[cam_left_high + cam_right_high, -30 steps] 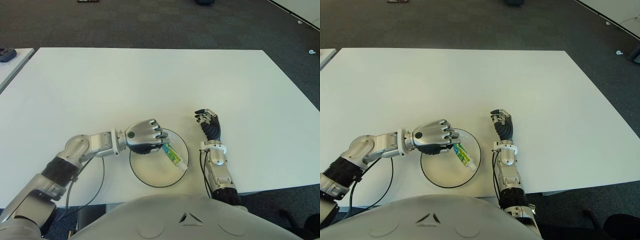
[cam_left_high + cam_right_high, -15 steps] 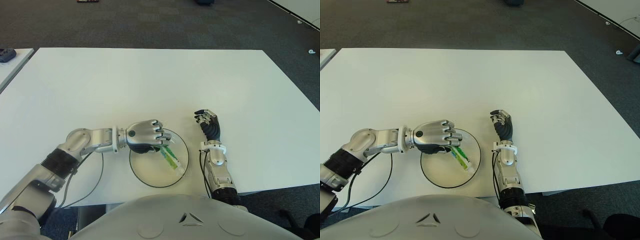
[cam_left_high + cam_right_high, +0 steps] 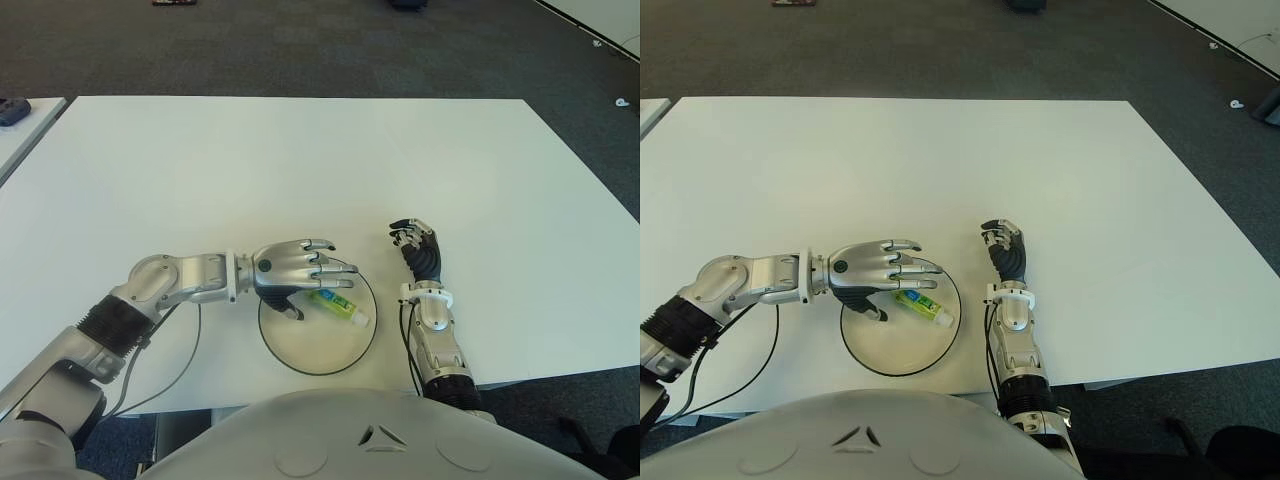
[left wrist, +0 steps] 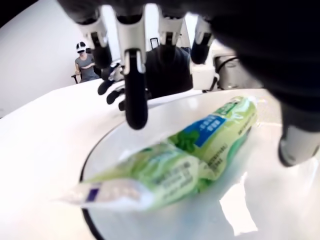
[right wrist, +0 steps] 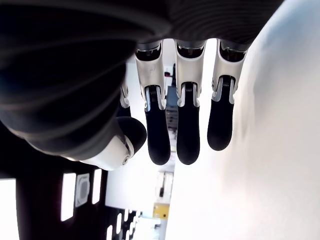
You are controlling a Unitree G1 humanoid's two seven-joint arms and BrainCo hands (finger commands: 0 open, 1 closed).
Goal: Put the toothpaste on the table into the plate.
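A green and white toothpaste tube (image 3: 337, 305) lies flat in the round white plate (image 3: 312, 352) with a dark rim, near the table's front edge. My left hand (image 3: 300, 275) hovers over the plate's left half with its fingers spread, holding nothing; the tube lies just under its fingertips (image 3: 343, 268). The left wrist view shows the toothpaste tube (image 4: 185, 161) free on the plate (image 4: 107, 145) below the open fingers. My right hand (image 3: 420, 246) shows to the right of the plate, its fingers relaxed around nothing.
The white table (image 3: 300, 160) stretches far behind the plate. A second white table's corner with a dark object (image 3: 14, 108) shows at the far left. Dark carpet surrounds the tables. A seated person (image 4: 86, 62) appears far off in the left wrist view.
My left hand has opened and let go of the toothpaste tube, which dropped from a tilted hold to lie flat in the plate. The right hand has not moved.
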